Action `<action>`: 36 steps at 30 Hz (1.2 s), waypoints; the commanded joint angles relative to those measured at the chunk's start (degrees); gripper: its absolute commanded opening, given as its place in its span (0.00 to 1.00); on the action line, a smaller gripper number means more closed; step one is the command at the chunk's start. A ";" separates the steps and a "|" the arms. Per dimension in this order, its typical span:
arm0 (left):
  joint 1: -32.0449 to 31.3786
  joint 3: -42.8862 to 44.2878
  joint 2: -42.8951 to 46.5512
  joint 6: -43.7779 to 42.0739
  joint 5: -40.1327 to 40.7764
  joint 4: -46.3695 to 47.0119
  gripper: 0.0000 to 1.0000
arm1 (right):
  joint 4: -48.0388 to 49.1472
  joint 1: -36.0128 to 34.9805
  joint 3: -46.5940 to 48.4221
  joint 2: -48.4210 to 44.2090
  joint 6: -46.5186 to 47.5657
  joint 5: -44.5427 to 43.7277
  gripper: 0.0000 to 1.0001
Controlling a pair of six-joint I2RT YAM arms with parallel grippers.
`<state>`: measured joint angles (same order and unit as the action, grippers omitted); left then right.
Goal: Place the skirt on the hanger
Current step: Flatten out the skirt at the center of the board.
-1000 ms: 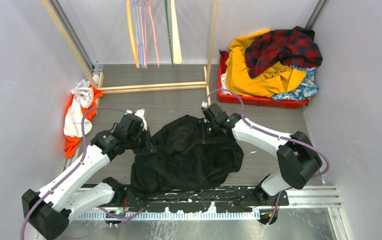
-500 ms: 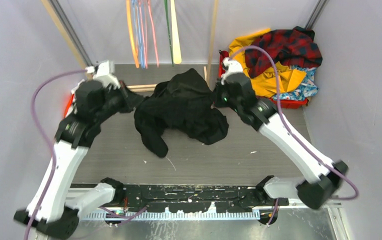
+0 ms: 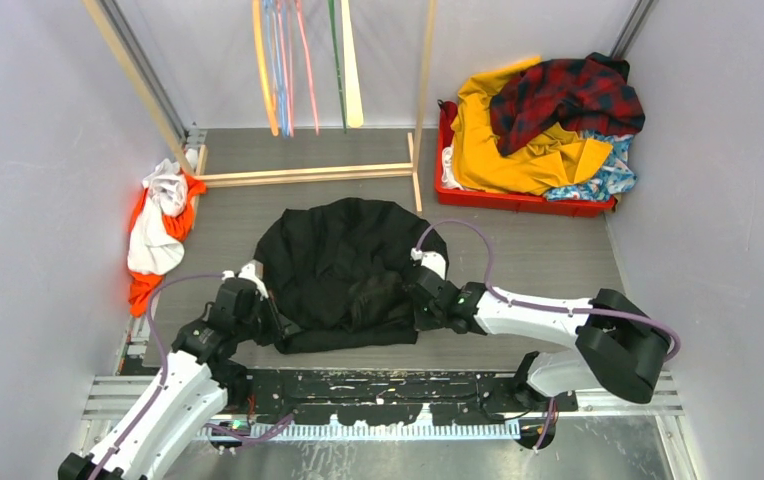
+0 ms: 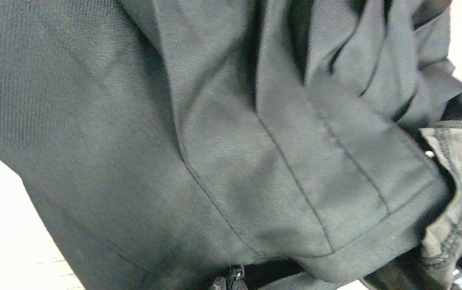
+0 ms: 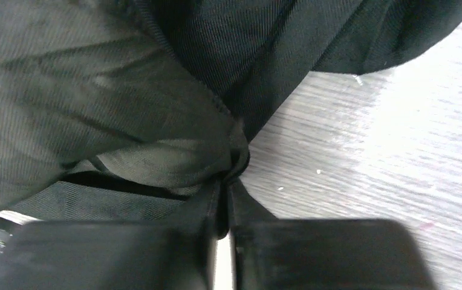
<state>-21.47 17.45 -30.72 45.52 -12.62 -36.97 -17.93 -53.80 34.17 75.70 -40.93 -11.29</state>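
Note:
A big black skirt (image 3: 338, 255) lies spread on the grey table. My left gripper (image 3: 268, 318) is at its near left edge, and in the left wrist view the skirt (image 4: 216, 121) fills the frame over my closed fingertips (image 4: 234, 279). My right gripper (image 3: 420, 300) is shut on a bunched fold of the skirt (image 5: 95, 90), pinched between the jaws of my right gripper (image 5: 224, 199). Blue flowered fabric peeks out at the right end of the red bin, under other clothes. Coloured hangers (image 3: 278, 60) hang at the back.
The red bin (image 3: 518, 200) at the back right holds a yellow garment (image 3: 498, 140) and a red plaid shirt (image 3: 568, 95). White and orange clothes (image 3: 158, 235) lie by the left wall. A wooden rack frame (image 3: 308, 173) stands at the back.
Half a second ago both arms held the skirt raised toward the back. Both have now come down and toward the near edge, and the skirt lies spread flat.

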 commanded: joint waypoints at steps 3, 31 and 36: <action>0.27 3.81 -0.79 0.80 0.94 3.41 0.00 | 0.03 -4.28 2.36 -1.34 -4.35 -3.60 0.39; -0.87 16.32 -5.58 -0.81 -3.73 -4.16 0.10 | 3.45 2.50 22.01 10.10 19.65 1.89 0.40; -1.20 15.14 -6.21 -0.52 -3.47 -2.80 0.10 | 4.32 -0.50 18.12 7.04 18.61 5.82 0.37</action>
<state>-22.28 32.75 -36.64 45.01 -15.22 -42.06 -17.52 -51.96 54.00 86.67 -22.20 -10.26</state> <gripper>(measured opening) 0.097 0.382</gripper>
